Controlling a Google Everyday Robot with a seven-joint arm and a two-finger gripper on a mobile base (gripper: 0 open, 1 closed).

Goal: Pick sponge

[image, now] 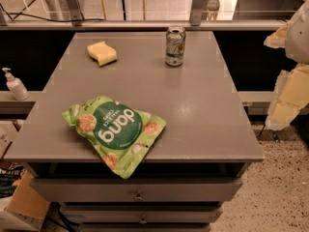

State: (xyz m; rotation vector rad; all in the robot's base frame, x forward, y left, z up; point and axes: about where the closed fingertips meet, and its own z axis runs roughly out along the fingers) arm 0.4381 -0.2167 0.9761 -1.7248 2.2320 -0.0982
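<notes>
Grey bench [203, 105] carries the sponge [102, 53] flat near its far left corner, bare surface all around it. A soda can [175, 46] stands to its right, well apart. A green chip bag [116, 132] overhangs the front edge. The gripper [288, 88] hangs beyond the right edge, far from the sponge, spread wide open.

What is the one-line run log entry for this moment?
task: pick sponge | hand: right of table, far from sponge | sponge: far-left on table, untouched | status: not grasped
</notes>
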